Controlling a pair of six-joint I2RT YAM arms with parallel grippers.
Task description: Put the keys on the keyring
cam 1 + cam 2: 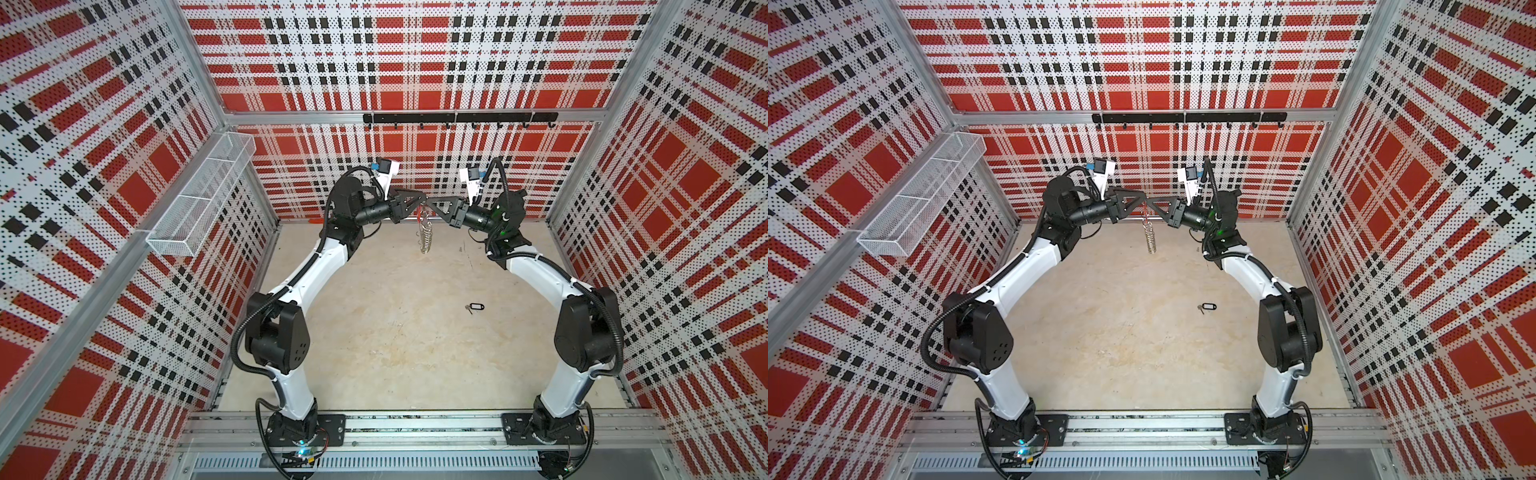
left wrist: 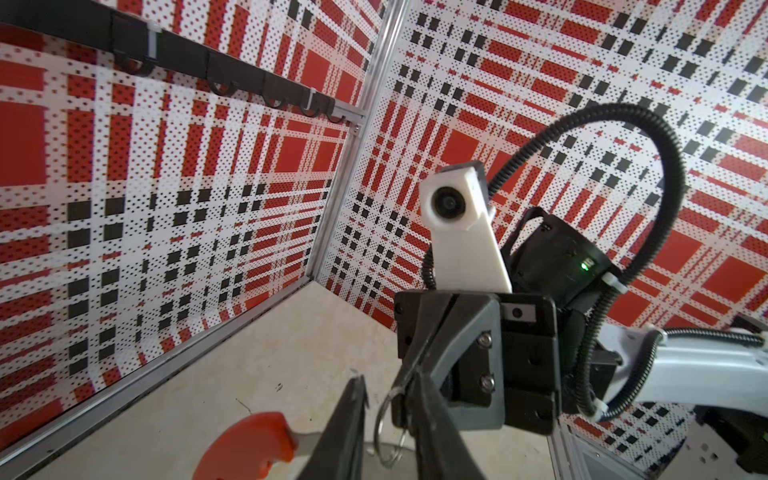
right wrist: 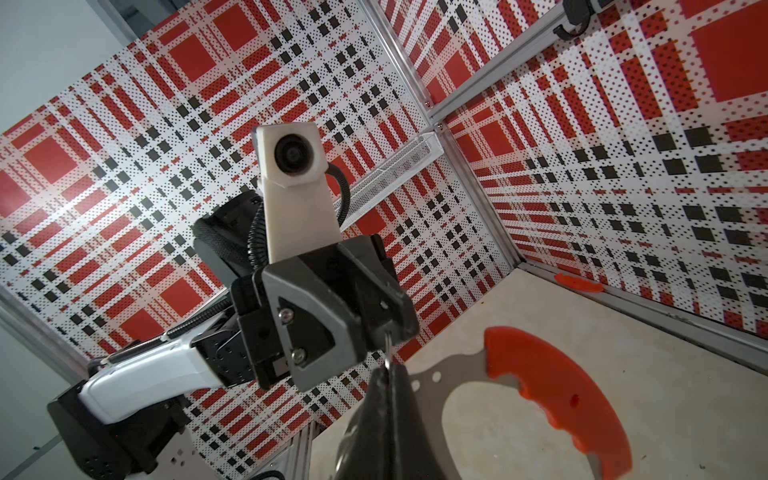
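Black-tagged keys (image 1: 475,308) lie on the right arm's (image 1: 536,268) side; right gripper (image 3: 387,376) clamps the hanging keyring (image 1: 426,232), left gripper (image 2: 388,395) slightly parted.

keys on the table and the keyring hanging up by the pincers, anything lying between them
Nothing: both top views show only bare table between the keys and the hanging keyring.

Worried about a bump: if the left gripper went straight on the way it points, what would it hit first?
Probably the right gripper: its shut tips face the left gripper nose to nose, pinching a wire ring of the keyring that sits between the left jaws. Depth is hard to judge.
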